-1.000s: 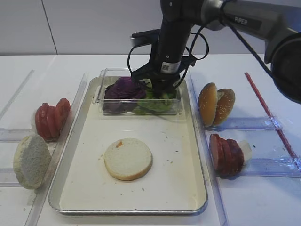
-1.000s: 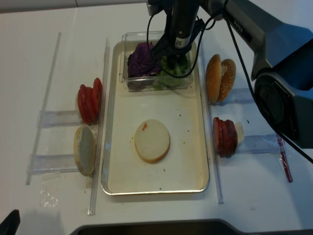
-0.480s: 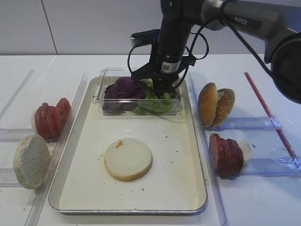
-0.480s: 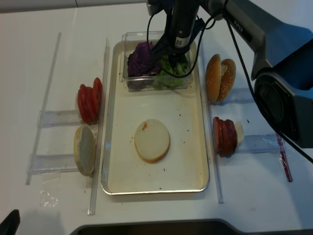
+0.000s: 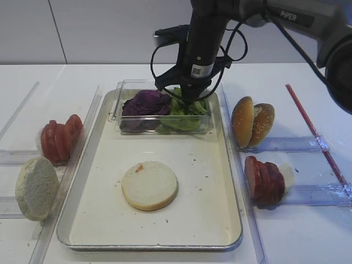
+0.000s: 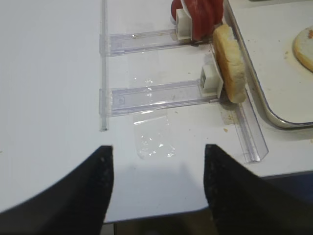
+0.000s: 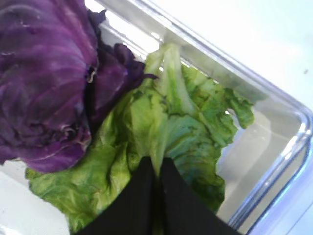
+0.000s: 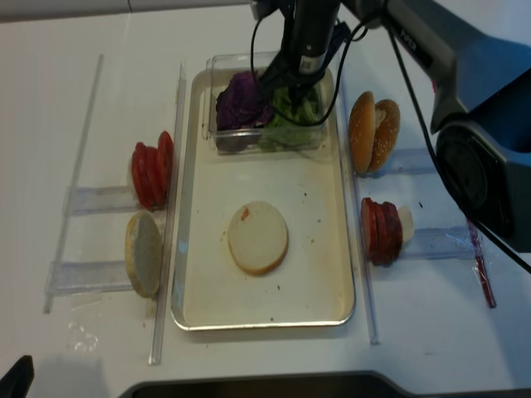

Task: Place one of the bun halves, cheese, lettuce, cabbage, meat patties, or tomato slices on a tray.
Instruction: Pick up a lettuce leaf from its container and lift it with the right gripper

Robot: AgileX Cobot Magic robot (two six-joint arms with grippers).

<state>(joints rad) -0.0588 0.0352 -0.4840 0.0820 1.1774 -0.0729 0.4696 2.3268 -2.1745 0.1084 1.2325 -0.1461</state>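
Note:
My right gripper (image 5: pixel 190 101) (image 7: pixel 157 165) hangs over the clear box, shut on a light green lettuce (image 5: pixel 186 113) (image 7: pixel 188 122) leaf that is pinched at its stem. Purple cabbage (image 5: pixel 144 104) (image 7: pixel 44 83) lies beside the leaf in the same box. The cream tray (image 5: pixel 231 181) carries the box at its far end and a pale bun half (image 5: pixel 149 185) in the middle. My left gripper (image 6: pixel 157 149) is open and empty over the table's front left edge, short of the bun half (image 6: pixel 229 63) and tomato slices (image 6: pixel 203 14).
Tomato slices (image 5: pixel 58 140) and a bun half (image 5: pixel 36 188) stand in clear racks left of the tray. Sesame buns (image 5: pixel 253 122) and meat patties (image 5: pixel 264 180) stand on the right. A red rod (image 5: pixel 313 129) lies far right. A plastic scrap (image 6: pixel 154 134) lies near the left gripper.
My right gripper has shut on the lettuce leaf and risen a little, drawing the leaf up in the box. Nothing else has moved.

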